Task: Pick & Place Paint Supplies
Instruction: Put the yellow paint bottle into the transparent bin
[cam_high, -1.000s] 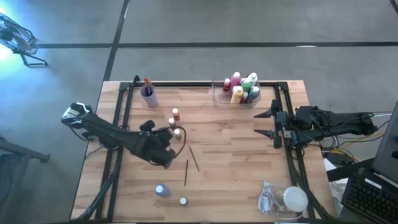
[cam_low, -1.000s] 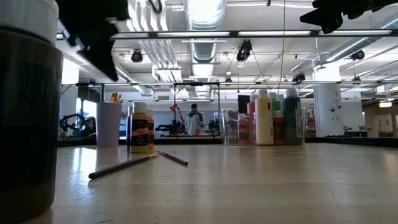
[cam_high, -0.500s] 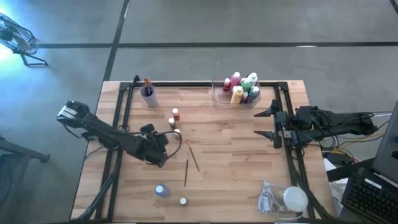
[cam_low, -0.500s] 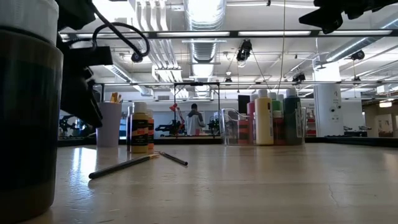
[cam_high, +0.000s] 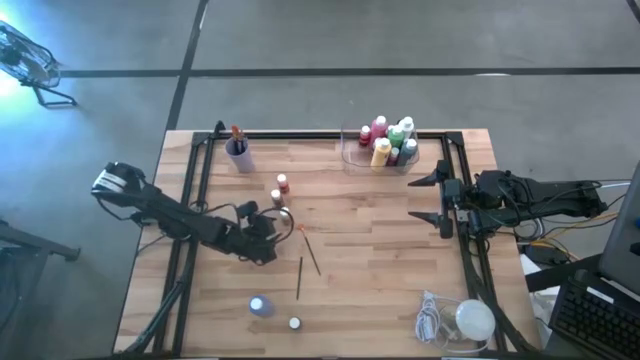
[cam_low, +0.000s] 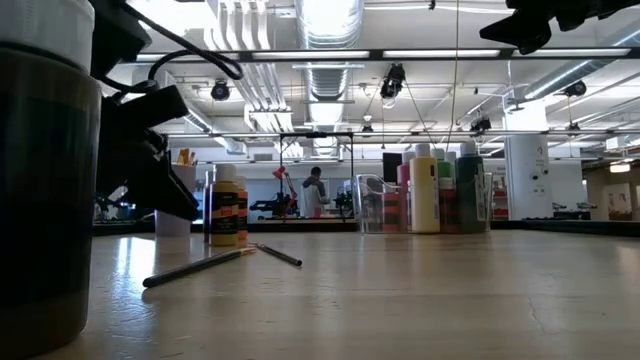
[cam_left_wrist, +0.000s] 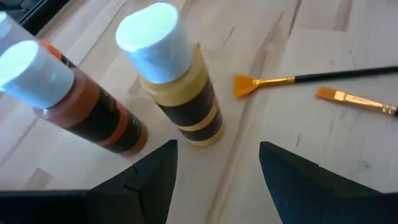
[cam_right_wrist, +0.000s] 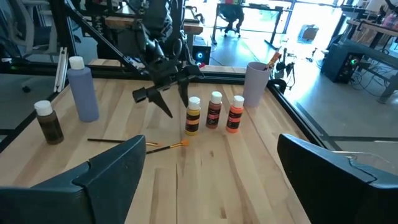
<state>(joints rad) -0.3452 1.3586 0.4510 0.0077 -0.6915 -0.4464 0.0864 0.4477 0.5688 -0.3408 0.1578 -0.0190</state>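
Paintbrushes (cam_high: 304, 258) lie near frame centre on the wooden bench (cam_high: 370, 280), long axes roughly vertical, bristles toward the top. Left tool (cam_high: 282, 224) gapes empty beside an upright yellow bottle (cam_left_wrist: 177, 93); right tool (cam_high: 432, 199) spreads wide, empty.

**What stays out of sight**

In the left wrist view the orange-brown bottle (cam_left_wrist: 81, 102) is cut off at the picture's edge. From above, the left tool (cam_high: 275, 228) leaves the yellow bottle's cap in view. In the low view a dark bottle (cam_low: 45, 170) fills the near edge, blurred and cropped. The clustered bottles (cam_high: 392, 140) overlap, so their count is unclear.
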